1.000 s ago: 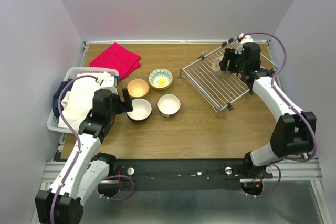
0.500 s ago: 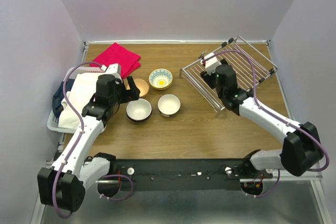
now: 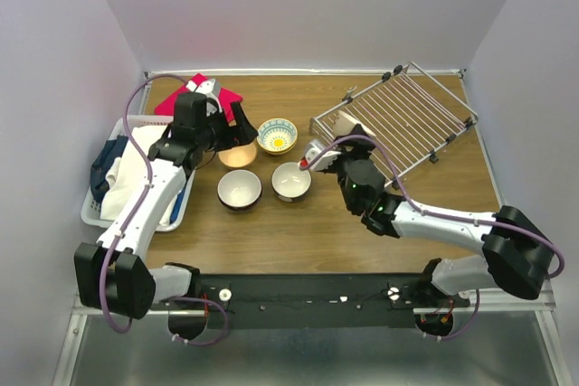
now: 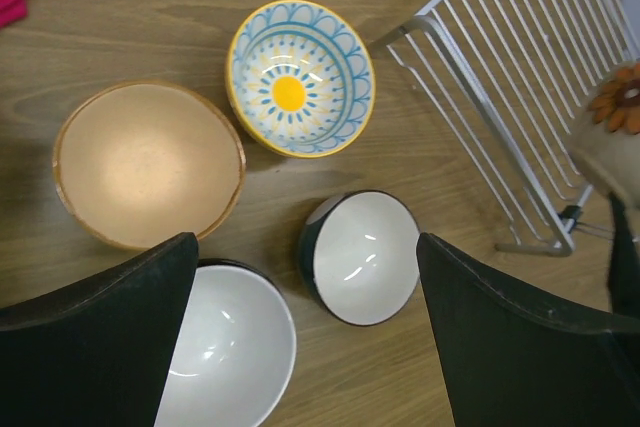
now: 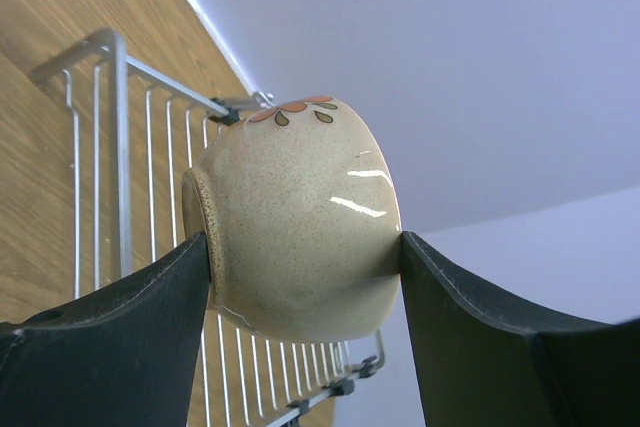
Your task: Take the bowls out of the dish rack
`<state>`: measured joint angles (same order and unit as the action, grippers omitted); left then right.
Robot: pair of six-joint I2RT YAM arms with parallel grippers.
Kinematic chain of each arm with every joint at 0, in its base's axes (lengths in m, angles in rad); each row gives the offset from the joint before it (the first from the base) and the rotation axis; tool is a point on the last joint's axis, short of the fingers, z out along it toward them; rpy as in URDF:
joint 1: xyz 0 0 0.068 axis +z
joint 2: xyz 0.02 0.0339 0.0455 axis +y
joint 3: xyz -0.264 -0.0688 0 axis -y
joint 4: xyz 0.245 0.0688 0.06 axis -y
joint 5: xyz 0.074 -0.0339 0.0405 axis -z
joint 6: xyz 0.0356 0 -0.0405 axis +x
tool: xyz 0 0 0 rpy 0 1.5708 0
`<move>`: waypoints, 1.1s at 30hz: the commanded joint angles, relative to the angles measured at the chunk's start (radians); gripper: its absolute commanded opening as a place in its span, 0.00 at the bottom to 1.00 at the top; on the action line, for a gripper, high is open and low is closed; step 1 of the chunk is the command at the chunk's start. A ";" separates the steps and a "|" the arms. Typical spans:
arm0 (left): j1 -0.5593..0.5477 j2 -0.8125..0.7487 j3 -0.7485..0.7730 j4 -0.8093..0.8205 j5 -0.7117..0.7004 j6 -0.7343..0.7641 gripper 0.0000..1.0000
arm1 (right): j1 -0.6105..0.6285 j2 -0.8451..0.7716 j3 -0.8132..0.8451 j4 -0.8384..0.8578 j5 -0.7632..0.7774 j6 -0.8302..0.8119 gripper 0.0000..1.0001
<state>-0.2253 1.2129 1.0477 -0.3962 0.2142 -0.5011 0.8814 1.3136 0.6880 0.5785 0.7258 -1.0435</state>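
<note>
My right gripper (image 3: 342,129) is shut on a cream bowl (image 5: 300,232) with an orange flower at its rim, held on its side in the air over the dish rack's (image 3: 407,115) near left corner. The silver bars of the rack (image 5: 100,167) show behind it. Four bowls stand on the table left of the rack: a tan one (image 3: 238,152), a floral one (image 3: 277,136) and two with white insides (image 3: 239,190) (image 3: 291,181). Above the tan bowl my left gripper (image 3: 232,131) hangs open, with nothing between its fingers (image 4: 110,327).
A red cloth (image 3: 197,94) lies at the back left, partly under my left arm. A white plastic basket (image 3: 101,212) with cloths stands at the table's left edge. Walls close the table at the back and both sides.
My right arm has carried the cream bowl from the rack's middle to its near left corner. My left arm has risen and moved back over the tan bowl.
</note>
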 commanded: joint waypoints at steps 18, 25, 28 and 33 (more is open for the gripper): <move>-0.104 0.326 0.416 -0.151 0.332 -0.283 0.99 | 0.330 0.245 -0.081 0.681 0.081 -0.507 0.23; -0.128 0.390 0.436 -0.222 0.399 -0.287 0.99 | 0.366 0.280 -0.076 0.712 0.089 -0.553 0.22; -0.140 0.410 0.430 -0.243 0.438 -0.280 0.97 | 0.375 0.285 -0.073 0.684 0.090 -0.553 0.23; -0.166 0.448 0.443 -0.322 0.447 -0.232 0.91 | 0.383 0.305 -0.077 0.681 0.095 -0.546 0.22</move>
<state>-0.3641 1.6245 1.4616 -0.6201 0.5968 -0.7708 1.2499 1.6035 0.6067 1.1671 0.8009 -1.5719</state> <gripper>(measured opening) 0.938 0.764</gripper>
